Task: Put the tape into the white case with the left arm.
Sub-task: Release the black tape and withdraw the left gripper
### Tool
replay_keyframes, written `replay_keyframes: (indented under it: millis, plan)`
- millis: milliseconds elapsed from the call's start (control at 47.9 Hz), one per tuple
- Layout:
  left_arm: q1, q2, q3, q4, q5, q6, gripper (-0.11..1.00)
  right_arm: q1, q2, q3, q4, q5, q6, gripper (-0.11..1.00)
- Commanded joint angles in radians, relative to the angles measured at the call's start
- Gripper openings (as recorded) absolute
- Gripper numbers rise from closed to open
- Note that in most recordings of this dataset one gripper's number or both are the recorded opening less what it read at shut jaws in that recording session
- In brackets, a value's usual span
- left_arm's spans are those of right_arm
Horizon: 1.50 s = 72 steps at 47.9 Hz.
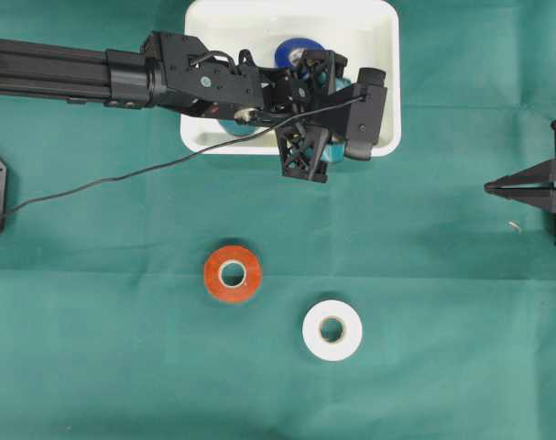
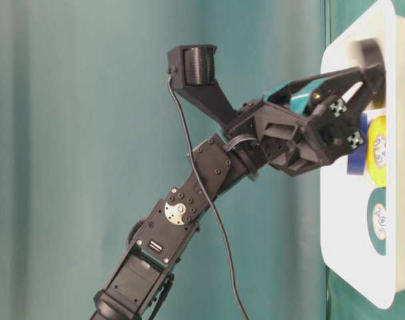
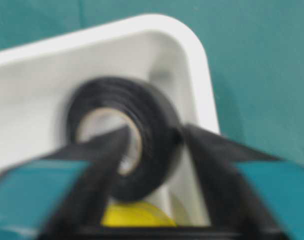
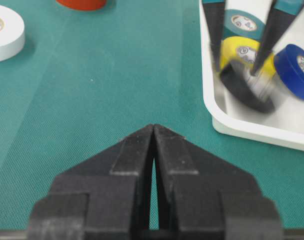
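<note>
**Letting the black tape go inside the case**

The left gripper (image 3: pixel 154 131) hangs over the right-hand end of the case (image 3: pixel 192 55), as the overhead view shows it, with its tips below the rim. Its jaws stand apart. One finger (image 3: pixel 106 150) passes through the hole of the black tape (image 3: pixel 121 92) and the other is outside the wall of the roll. The roll is blurred and tilted in both wrist views, so I judge that it is loose between the fingers and not pinched. It is already within the walls of the case, near a corner.

Just under and beside it lies a yellow tape (image 3: pixel 134 215). A blue tape (image 4: pixel 294 62) and a teal tape (image 4: pixel 242 22) also lie in the case, so there is little free floor here.

To do this step well, the jaws should open enough that the inner finger does not drag the roll. The arm should then rise straight up, not sideways, because a finger in the hole can hook the roll and carry it over the rim. It is better to wait until the roll lies still. It may come to rest leaning on the yellow one, which is acceptable as long as it is inside.

Further off, on the green cloth (image 1: pixel 424 275), an orange tape (image 1: pixel 233 273) and a white tape (image 1: pixel 332 329) lie flat, well apart from the case. I judge they are still to be moved.

At the far edge the right gripper (image 4: pixel 154 130) rests with its tips together, holding nothing.
</note>
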Motion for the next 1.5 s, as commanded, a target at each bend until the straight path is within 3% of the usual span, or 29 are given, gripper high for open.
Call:
replay_keyframes:
  millis: [0, 84, 125, 459, 960, 1482]
  plan:
    - [-0.011, -0.041, -0.021, -0.002, -0.008, -0.003, 0.71, -0.002, 0.006, -0.009, 0.0, -0.009, -0.002, -0.09]
    - [-0.02, -0.054, -0.017, -0.002, -0.008, -0.003, 0.9, -0.002, 0.006, -0.009, -0.002, -0.009, -0.002, -0.09]
    - [-0.026, -0.064, -0.012, -0.002, -0.008, -0.003, 0.93, -0.002, 0.006, -0.009, -0.002, -0.009, -0.002, -0.09]
    - [-0.092, -0.204, 0.107, -0.005, -0.011, -0.011, 0.91, -0.002, 0.006, -0.011, 0.0, -0.009, -0.002, -0.09]
    - [-0.215, -0.489, 0.383, -0.005, -0.161, -0.144, 0.92, -0.002, 0.006, -0.011, 0.0, -0.009, -0.002, -0.09]
    - [-0.262, -0.646, 0.522, -0.006, -0.219, -0.198, 0.92, -0.002, 0.006, -0.009, 0.0, -0.009, -0.002, -0.09]
